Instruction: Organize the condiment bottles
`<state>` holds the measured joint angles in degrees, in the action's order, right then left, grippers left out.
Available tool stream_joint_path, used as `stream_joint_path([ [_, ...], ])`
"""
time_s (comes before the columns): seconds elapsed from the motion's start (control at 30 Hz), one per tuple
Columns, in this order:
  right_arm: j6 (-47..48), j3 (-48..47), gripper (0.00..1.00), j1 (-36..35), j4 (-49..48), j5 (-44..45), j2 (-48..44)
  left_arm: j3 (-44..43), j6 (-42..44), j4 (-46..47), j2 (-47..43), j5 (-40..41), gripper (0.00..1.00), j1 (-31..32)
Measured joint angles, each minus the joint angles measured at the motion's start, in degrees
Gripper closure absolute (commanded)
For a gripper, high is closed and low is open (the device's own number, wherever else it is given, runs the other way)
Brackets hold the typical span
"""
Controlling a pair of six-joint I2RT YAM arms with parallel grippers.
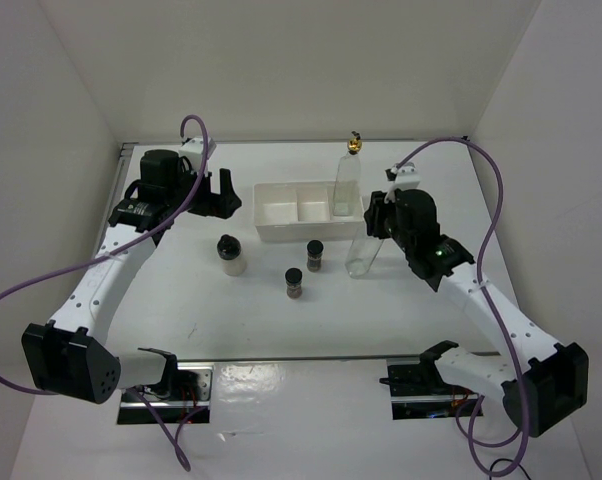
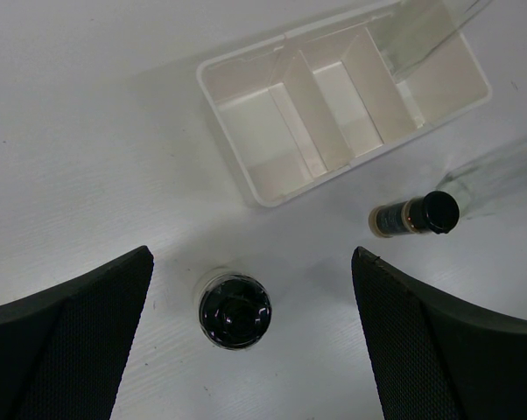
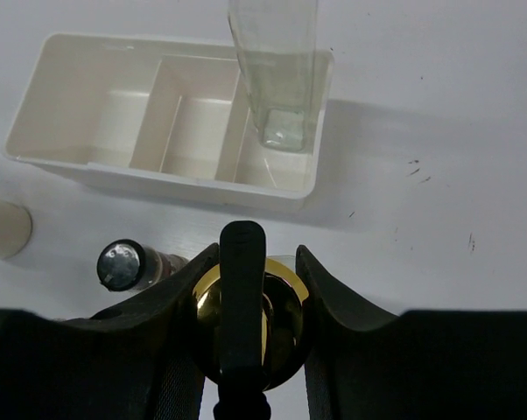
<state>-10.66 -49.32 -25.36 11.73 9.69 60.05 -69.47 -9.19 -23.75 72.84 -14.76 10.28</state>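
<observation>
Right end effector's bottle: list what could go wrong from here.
1. The right end effector grips the bottle only by its gold top; it could swing or slip.
2. The other tall bottle already stands in the tray's end compartment; setting this one nearby might knock it.
3. The small dark jar stands close and could topple.
</observation>
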Motion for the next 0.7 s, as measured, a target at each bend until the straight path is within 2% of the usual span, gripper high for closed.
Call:
stream_joint_path([
  [0.13,1.25,-2.03,0.96,0.0,2.64,0.72,0.44,0.0,0.0,0.0,0.0,0.15,0.0,0.0],
  [0.7,5.6,-15.5,1.0,0.0,5.66,3.5,0.66,0.0,0.0,0.0,0.04,0.22,0.0,0.0],
])
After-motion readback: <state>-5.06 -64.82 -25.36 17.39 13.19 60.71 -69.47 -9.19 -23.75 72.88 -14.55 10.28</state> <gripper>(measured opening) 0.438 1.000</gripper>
